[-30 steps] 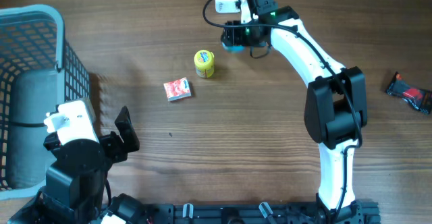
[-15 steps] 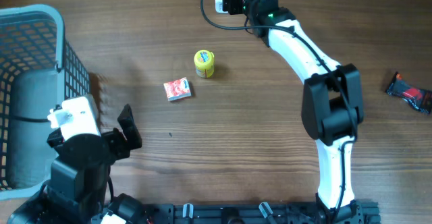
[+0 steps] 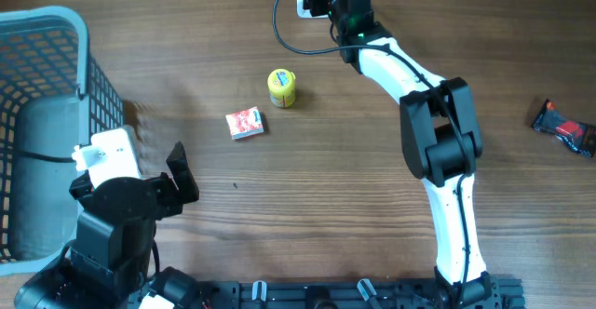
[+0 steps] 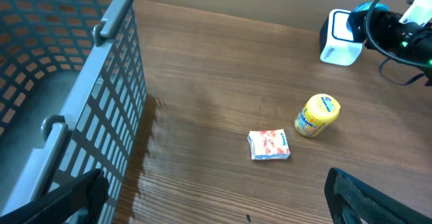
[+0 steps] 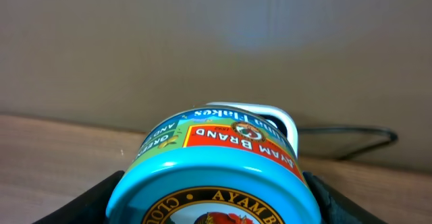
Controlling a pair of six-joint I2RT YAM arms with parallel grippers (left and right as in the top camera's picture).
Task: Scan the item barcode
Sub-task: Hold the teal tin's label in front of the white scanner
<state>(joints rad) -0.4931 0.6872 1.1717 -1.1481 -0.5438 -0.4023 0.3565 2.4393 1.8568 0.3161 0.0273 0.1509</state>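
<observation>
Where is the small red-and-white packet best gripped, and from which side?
Probably across its narrower width, coming straight down from above: the packet lies flat on the table, clear of the yellow jar, so only its thin edges can be pinched.

The right arm is built of glossy white links joined by bulky black housings, with a small green light near its wrist. The left arm is mostly matte black, topped by a white block; the left gripper has broad black fingers.

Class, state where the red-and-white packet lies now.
Overhead, the packet lies left of centre, just below-left of the yellow jar, right of the blue basket.
</observation>
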